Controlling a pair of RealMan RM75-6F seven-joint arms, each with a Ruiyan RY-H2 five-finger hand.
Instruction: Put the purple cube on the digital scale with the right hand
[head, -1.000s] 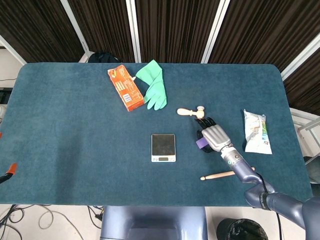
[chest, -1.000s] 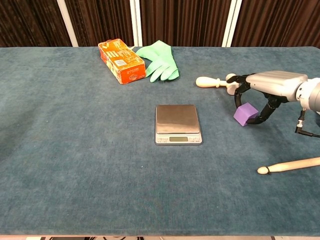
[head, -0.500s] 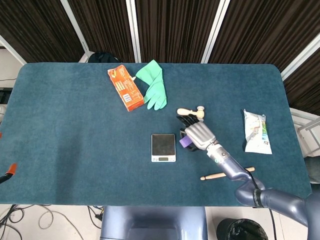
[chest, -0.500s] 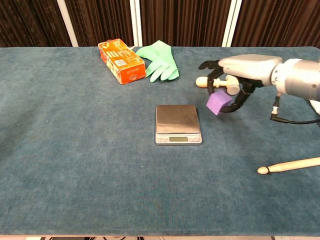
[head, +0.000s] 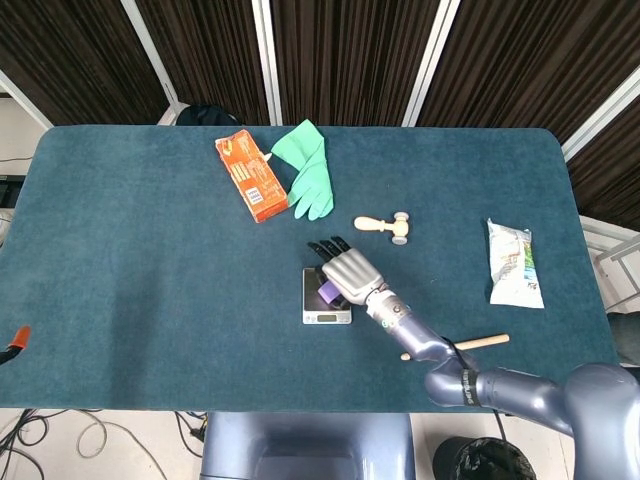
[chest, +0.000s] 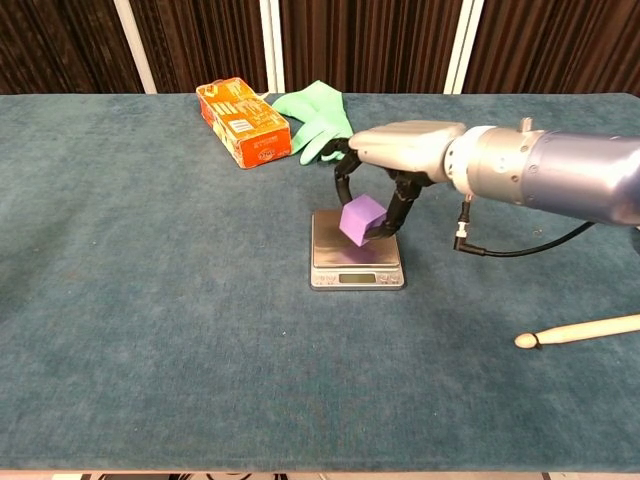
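My right hand (chest: 400, 160) grips the purple cube (chest: 362, 219) from above and holds it a little over the silver pan of the digital scale (chest: 356, 264), near the table's middle. The cube hangs tilted, apart from the pan. In the head view the right hand (head: 349, 270) covers most of the scale (head: 320, 311), and only a sliver of the cube (head: 327, 293) shows under the fingers. The orange tip of my left hand shows at the left edge of the head view.
An orange box (chest: 242, 122) and a green rubber glove (chest: 318, 124) lie at the back. A wooden pestle-like piece (head: 382, 226) lies right of the hand. A wooden drumstick (chest: 578, 331) rests at the front right, and a snack bag (head: 514, 263) lies at the far right.
My right hand has carried the purple cube leftward, from beside the wooden piece to above the scale's pan.
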